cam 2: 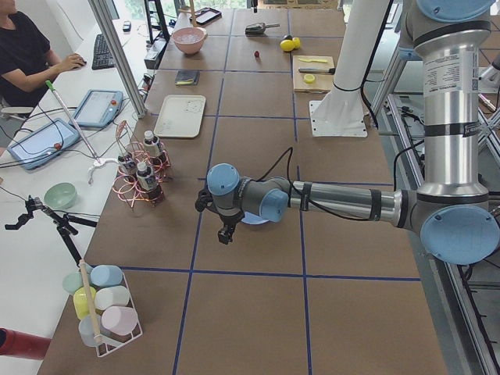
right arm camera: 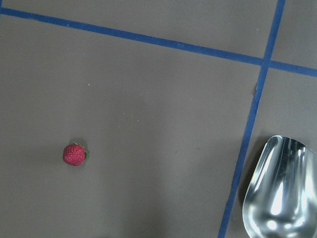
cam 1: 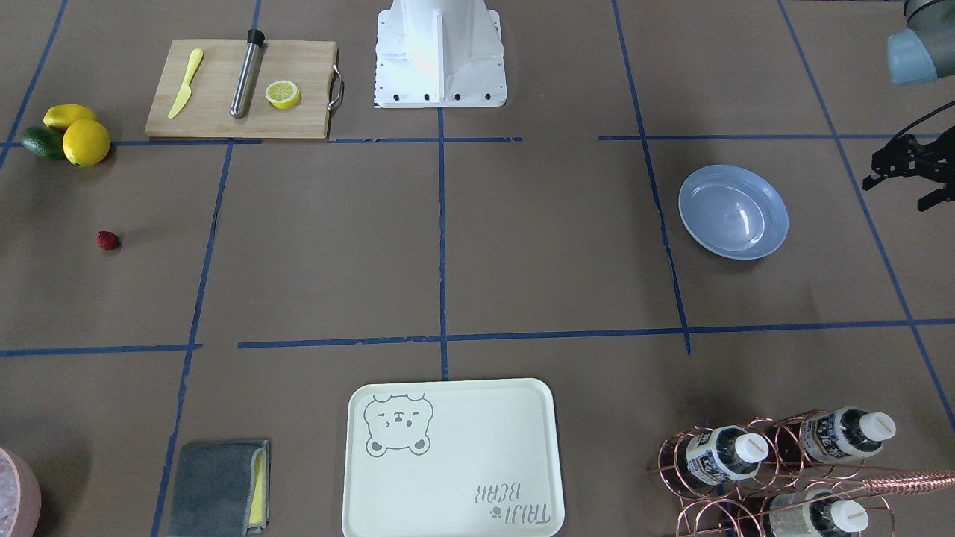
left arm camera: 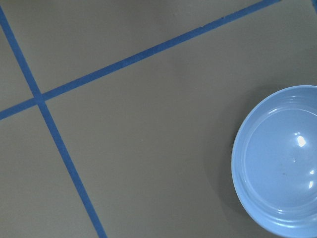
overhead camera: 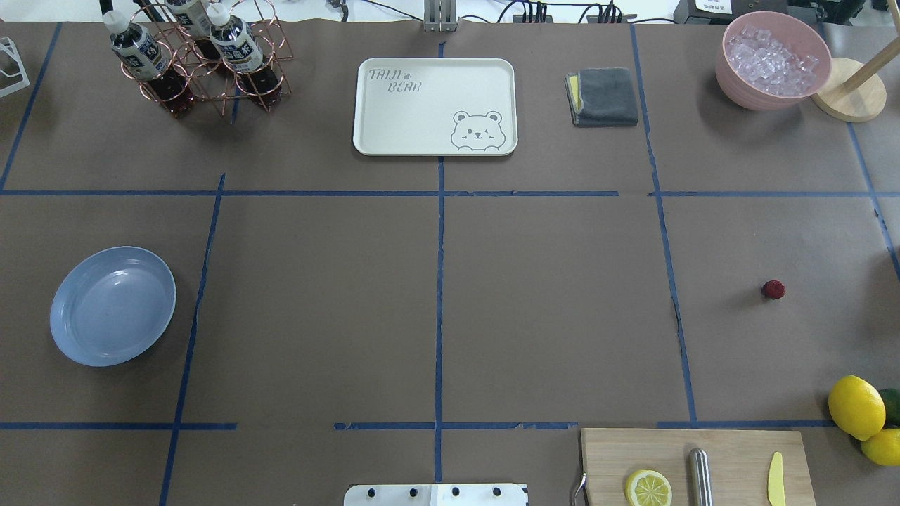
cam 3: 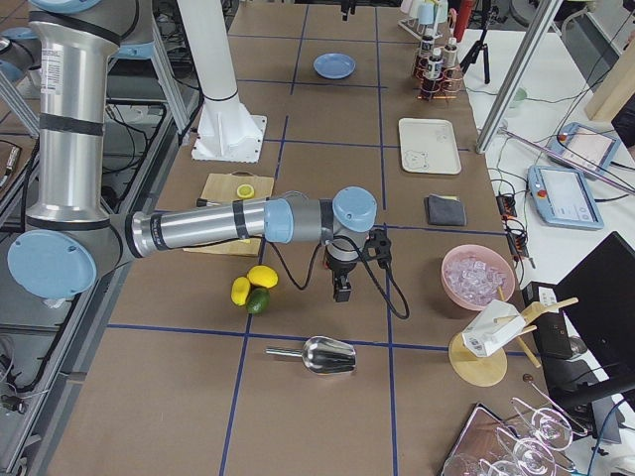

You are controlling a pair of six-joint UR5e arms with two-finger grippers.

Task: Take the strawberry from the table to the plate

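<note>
The strawberry [cam 1: 107, 239] [overhead camera: 772, 289] lies alone on the brown table [overhead camera: 548, 295], small and dark red. It sits low and left in the right wrist view [right arm camera: 74, 154], with no fingers in sight. My right gripper [cam 3: 341, 290] hangs above that area, and it is open. The pale-blue plate [cam 1: 733, 211] [overhead camera: 112, 306] [left arm camera: 277, 163] stands empty at the opposite end. My left gripper [cam 1: 895, 192] [cam 2: 225, 234] hovers just beyond the plate, open and holding nothing.
Two lemons and a lime [cam 1: 74, 134] lie near the strawberry. A metal scoop [right arm camera: 277, 188] is close by. A cutting board [cam 1: 239, 89] carries a lemon half, a knife and a steel tube. Bear tray [cam 1: 451, 459], grey cloth [cam 1: 216, 488], bottle rack [cam 1: 776, 462] and ice bowl [overhead camera: 773, 60] line the far edge.
</note>
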